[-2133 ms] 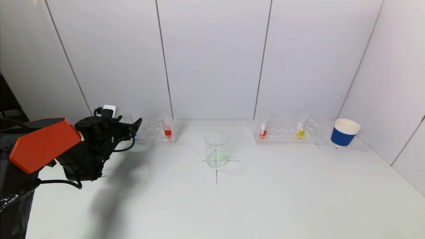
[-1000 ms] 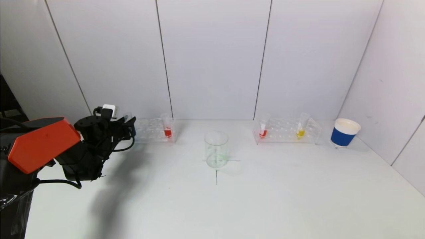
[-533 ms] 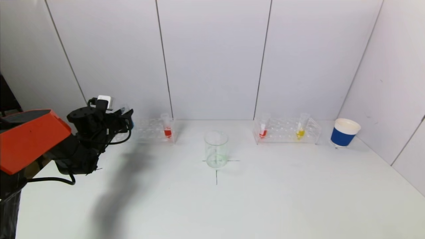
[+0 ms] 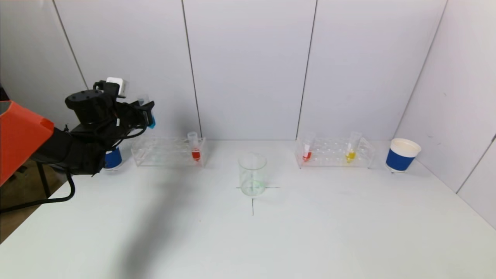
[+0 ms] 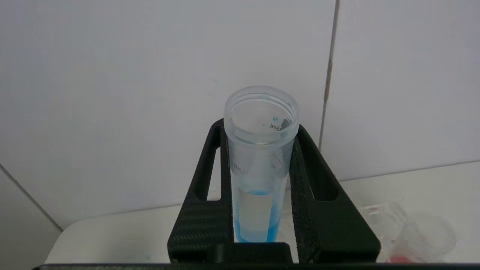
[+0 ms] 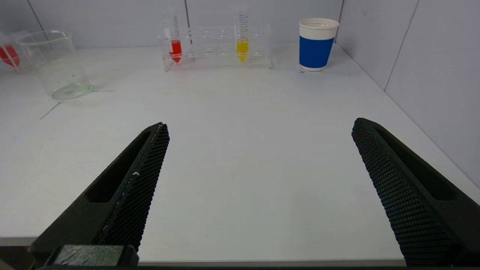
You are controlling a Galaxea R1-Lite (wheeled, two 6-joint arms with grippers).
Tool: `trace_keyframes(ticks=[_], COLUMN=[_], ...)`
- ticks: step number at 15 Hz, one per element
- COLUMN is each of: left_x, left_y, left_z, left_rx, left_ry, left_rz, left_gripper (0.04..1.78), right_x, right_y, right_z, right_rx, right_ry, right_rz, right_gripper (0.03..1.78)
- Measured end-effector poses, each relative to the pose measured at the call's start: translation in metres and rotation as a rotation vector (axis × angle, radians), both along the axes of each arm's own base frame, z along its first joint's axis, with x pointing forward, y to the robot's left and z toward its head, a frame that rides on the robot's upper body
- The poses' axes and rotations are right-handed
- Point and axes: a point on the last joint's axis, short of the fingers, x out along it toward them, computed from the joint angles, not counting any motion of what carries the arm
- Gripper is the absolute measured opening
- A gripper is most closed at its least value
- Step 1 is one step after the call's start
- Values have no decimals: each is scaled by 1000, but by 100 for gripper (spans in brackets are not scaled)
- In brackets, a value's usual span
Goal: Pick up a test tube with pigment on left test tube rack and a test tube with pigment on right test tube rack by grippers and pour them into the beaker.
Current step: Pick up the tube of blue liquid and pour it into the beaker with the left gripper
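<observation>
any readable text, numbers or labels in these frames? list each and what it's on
"BK": partial print on the wall of the blue-pigment test tube held in the left gripper; the rest is cut off by a finger.
Inside that tube's rim: a mirrored marking ending in "mL", its number unreadable.
Graduation marks on the red test tube and yellow test tube: too small to read.
Nothing else carries text.

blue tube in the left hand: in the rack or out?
Out. The left hand grips the blue tube upright, lifted above the left rack.
</observation>
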Motion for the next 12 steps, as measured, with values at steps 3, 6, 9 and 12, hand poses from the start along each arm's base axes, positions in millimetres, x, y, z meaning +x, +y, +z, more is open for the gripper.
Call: trace_keyframes(ticks=[3,6,9,12], left_x=[4,7,6,2], left_y=[-17,-45,-78,-103], left_z=[36,60,72,75], left_rx=[11,27,94,163], left_ry=[-34,-15,-26,-52], left_rz=[-40,-117,-262,-417], left_gripper=[45,45,45,45], right_x=[0,0,0,0], right_y=[0,0,0,0], right_z=[0,0,0,0], right_rx=[0,0,0,0], right_ry=[0,0,0,0], right_rz=[0,0,0,0], right_gripper=[177,177,177,177])
